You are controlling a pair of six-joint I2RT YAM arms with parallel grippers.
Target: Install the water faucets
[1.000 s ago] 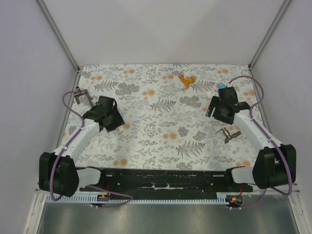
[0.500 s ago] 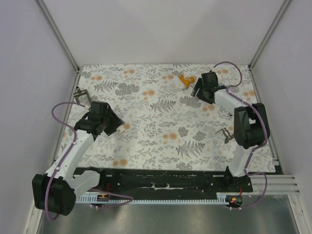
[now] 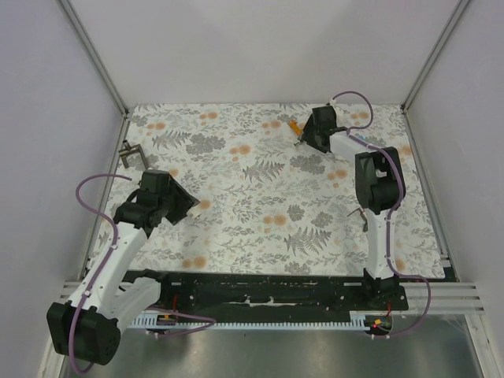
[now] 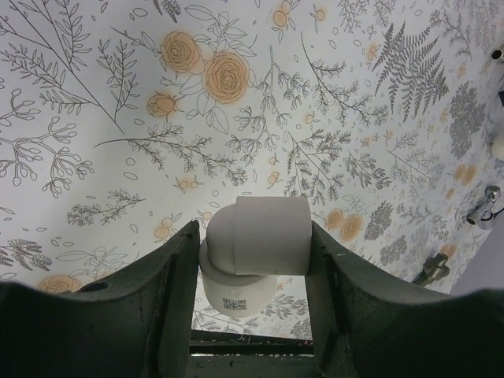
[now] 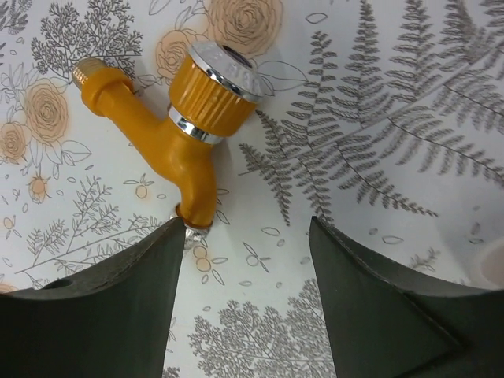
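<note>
Orange faucet, just one, lies at the far side before my right gripper, jaws apart; my left gripper clasps one white elbow.

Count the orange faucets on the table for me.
1. The orange faucet lies near the far edge of the floral table, just ahead of the open right end effector. Others may be hidden from view.

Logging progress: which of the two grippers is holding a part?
The left gripper, clamped on a white plastic elbow fitting; the right gripper is open and empty, near the orange plastic faucet.
</note>
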